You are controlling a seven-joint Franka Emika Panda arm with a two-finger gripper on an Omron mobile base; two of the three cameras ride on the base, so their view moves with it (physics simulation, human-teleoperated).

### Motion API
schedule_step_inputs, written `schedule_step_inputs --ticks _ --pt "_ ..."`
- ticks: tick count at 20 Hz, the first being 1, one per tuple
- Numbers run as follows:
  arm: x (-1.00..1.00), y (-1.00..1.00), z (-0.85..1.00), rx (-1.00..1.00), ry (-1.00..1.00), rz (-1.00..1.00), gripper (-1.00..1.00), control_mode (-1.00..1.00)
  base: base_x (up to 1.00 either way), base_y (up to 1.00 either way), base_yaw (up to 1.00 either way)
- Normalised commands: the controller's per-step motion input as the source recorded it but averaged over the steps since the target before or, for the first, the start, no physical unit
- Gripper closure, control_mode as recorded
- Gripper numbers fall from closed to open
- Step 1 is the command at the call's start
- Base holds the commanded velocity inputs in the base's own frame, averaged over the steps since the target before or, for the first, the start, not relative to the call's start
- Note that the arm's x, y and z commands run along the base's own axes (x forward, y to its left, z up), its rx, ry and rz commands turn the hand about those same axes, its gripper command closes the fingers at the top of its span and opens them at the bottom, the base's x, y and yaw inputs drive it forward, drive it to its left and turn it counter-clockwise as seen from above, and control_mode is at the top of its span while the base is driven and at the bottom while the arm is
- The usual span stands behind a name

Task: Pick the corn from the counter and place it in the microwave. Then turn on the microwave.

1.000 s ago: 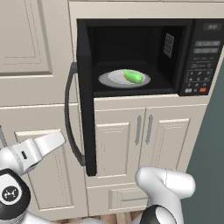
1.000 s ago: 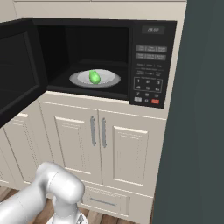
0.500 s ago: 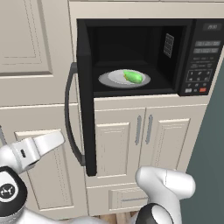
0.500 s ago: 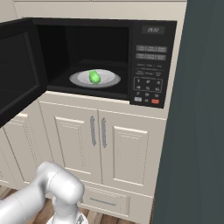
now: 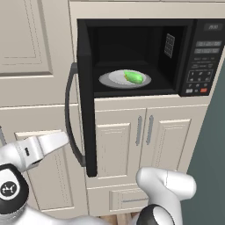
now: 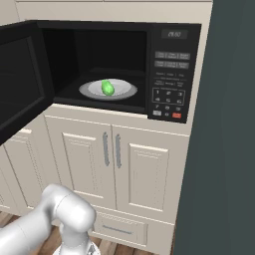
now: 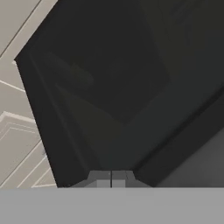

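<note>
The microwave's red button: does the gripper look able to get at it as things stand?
Probably yes. The red button sits low on the keypad, on the microwave front with nothing before it. The door hangs open away from the keypad. The gripper is shut, facing the dark door glass, so it must swing across.

Closed gripper (image 7: pixel 111 178) faces the microwave's dark door (image 7: pixel 118 87).

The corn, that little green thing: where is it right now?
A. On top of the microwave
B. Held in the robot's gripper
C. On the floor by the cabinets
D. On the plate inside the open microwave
D: the corn lies on the plate inside the microwave, whose door stands open.
</note>
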Motion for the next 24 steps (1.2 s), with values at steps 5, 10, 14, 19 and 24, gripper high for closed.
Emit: schedule_step_inputs --ticks 5,10,14,19,24 --pt "-0.08 -0.2 0.0 0.0 0.0 -0.02 1.0 -1.0 0.0 0.0 0.0" --pt "-0.11 -0.21 0.0 0.0 0.0 -0.01 1.0 -1.0 0.0 0.0 0.0" --pt "-0.13 -0.24 0.0 0.0 0.0 0.0 1.0 -1.0 0.0 0.0 0.0" --pt "-0.03 -0.25 0.03 0.0 0.01 0.0 1.0 -1.0 0.0 0.0 0.0" --pt "0.0 -0.26 0.01 0.0 0.0 0.0 1.0 -1.0 0.0 0.0 0.0"
